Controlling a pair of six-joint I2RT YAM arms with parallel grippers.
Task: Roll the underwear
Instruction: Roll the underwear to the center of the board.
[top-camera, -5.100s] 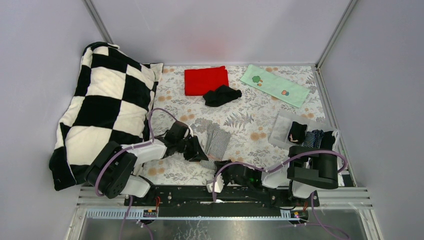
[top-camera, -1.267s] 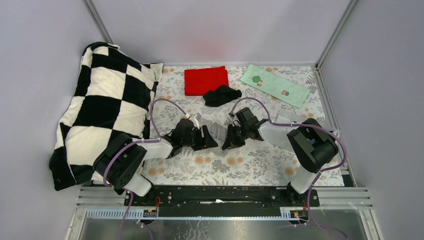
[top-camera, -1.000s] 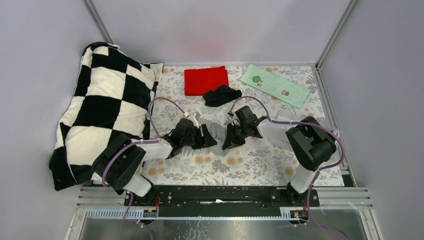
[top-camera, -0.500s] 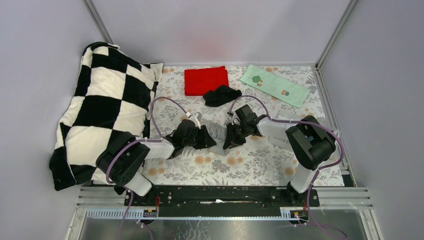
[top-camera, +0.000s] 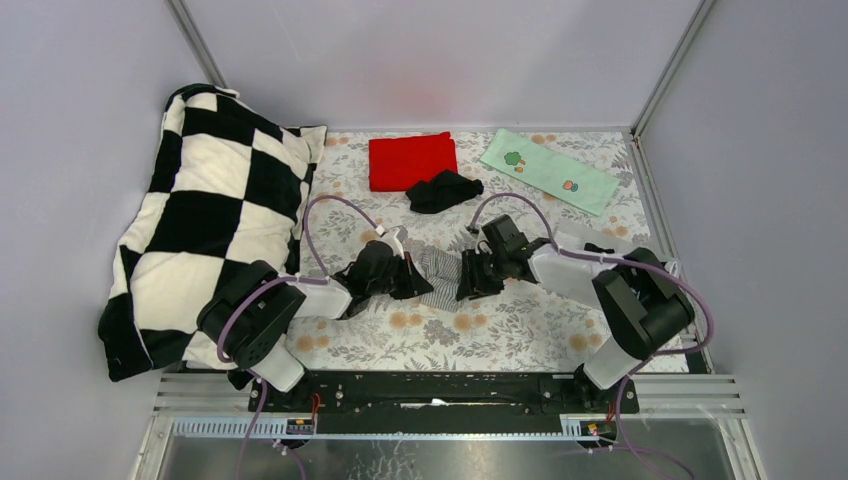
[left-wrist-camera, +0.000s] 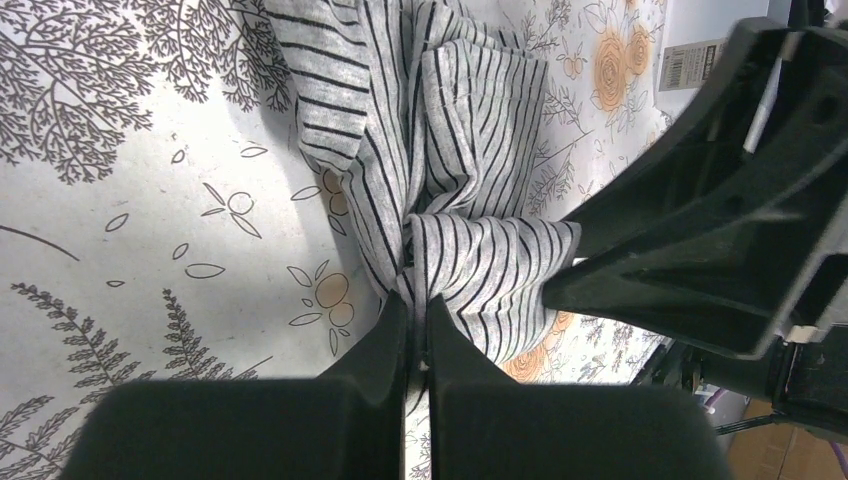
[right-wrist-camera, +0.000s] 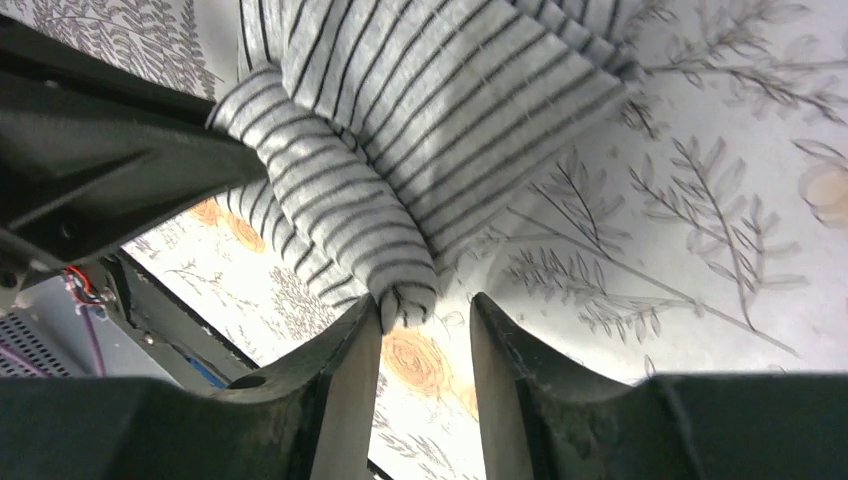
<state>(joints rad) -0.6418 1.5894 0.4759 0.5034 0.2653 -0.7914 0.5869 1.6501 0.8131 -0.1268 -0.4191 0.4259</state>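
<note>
The grey pinstriped underwear (top-camera: 438, 268) lies bunched on the flowered sheet between my two grippers. My left gripper (top-camera: 408, 276) is shut on a fold at its near edge, which shows in the left wrist view (left-wrist-camera: 418, 300) with the striped cloth (left-wrist-camera: 450, 150) spread beyond it. My right gripper (top-camera: 468, 282) is open in the right wrist view (right-wrist-camera: 425, 310). A rolled end of the striped cloth (right-wrist-camera: 400, 200) hangs between its fingers and touches one of them. A black brief (top-camera: 443, 190) lies crumpled at the back.
A black-and-white checked pillow (top-camera: 210, 210) fills the left side. A red cloth (top-camera: 412, 160) and a pale green printed cloth (top-camera: 548, 170) lie at the back. A clear plastic bin with dark clothes stands behind the right arm. Walls close in all round.
My right gripper has shifted a little to the right and away from the near edge, and its arm has swung outward. My left gripper has closed on the striped cloth and has moved a short way across the sheet.
</note>
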